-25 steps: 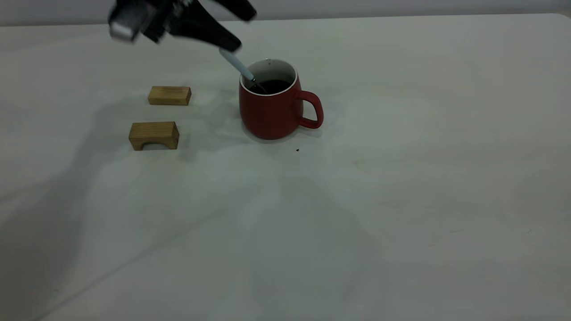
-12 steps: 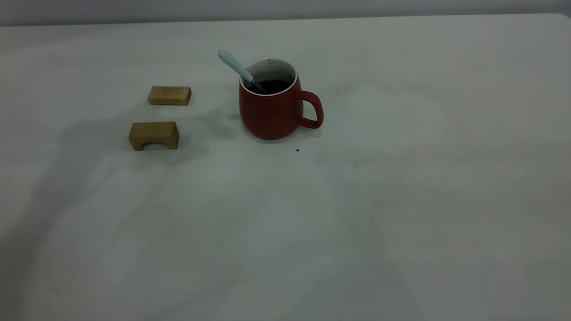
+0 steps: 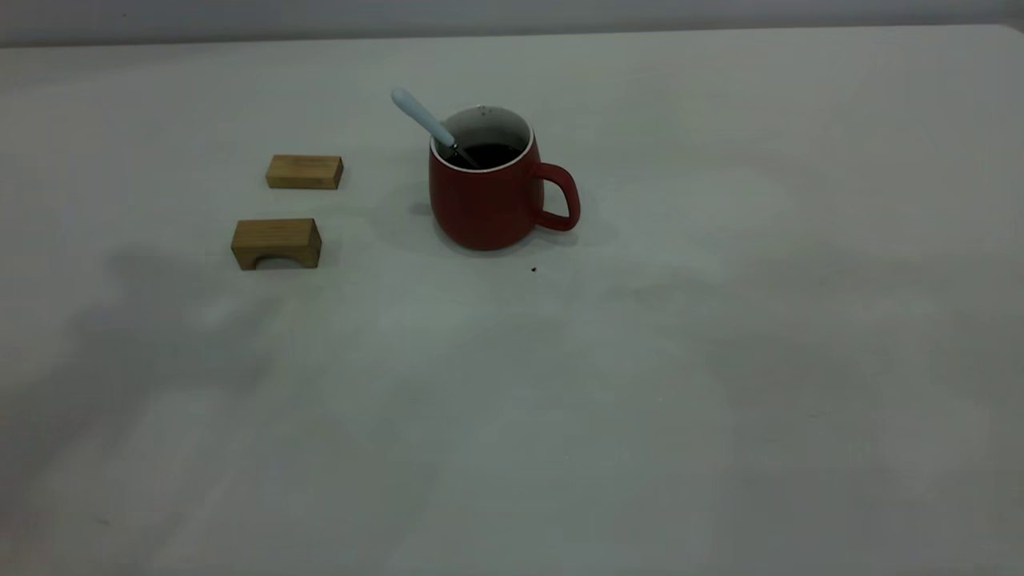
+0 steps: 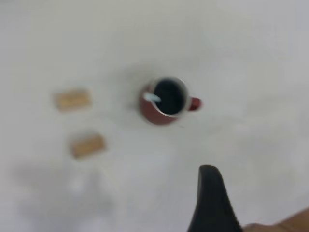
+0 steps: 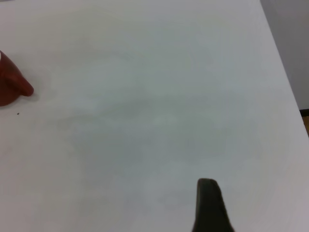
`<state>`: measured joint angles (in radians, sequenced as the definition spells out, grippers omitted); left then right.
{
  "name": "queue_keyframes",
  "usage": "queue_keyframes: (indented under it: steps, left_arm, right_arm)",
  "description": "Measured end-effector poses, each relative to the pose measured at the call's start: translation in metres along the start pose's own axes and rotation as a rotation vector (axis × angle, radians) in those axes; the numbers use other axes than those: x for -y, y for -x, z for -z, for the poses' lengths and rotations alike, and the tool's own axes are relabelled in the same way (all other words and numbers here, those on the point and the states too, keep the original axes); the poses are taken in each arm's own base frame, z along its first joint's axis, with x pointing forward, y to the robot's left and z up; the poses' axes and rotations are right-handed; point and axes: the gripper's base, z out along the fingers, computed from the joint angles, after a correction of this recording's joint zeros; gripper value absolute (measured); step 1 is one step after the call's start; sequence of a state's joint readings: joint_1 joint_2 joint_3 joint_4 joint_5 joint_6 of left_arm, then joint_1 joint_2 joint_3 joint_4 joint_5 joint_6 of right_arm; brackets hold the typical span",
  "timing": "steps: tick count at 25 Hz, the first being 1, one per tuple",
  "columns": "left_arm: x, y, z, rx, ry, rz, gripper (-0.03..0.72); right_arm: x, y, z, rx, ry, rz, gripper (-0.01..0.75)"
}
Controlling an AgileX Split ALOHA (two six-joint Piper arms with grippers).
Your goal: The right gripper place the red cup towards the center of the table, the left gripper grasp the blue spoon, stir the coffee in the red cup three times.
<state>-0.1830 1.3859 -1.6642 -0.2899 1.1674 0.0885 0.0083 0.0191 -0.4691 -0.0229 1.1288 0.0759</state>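
since a second ago the left gripper (image 4: 212,203) has left the outside view; blue spoon (image 3: 424,120) leans at ten o'clock in the red cup (image 3: 488,200). left wrist: high above, jaws unclear. right gripper (image 5: 210,205): parked, unclear. a bump could tip the spoon out.

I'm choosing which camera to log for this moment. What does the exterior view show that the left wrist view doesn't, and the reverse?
Only the exterior view shows the red cup's side profile with its full loop handle, and the tiny dark speck. Only the left wrist view shows a finger of the left gripper, high above the table. Both show the blue spoon leaning in the coffee and two wooden blocks.
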Motion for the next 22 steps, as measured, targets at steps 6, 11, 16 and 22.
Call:
queue_keyframes:
  steps: [6,11,16,22]
  left_arm:
    - [0.007,-0.016,0.044,0.101,0.065,-0.117,0.556]
    - [0.016,-0.055,0.080,0.168,0.082,-0.143,0.556]
    - [0.017,-0.121,0.111,0.240,0.150,-0.117,0.556]
    - [0.026,-0.221,0.121,0.346,0.263,-0.109,0.556]
  right_arm:
    - [0.000,0.000,0.000,0.000,0.000,0.000,0.541]
    - [0.000,0.000,0.000,0.000,0.000,0.000,0.541]
    - [0.000,0.000,0.000,0.000,0.000,0.000,0.541]
    - [0.000,0.000,0.000,0.000,0.000,0.000,0.541]
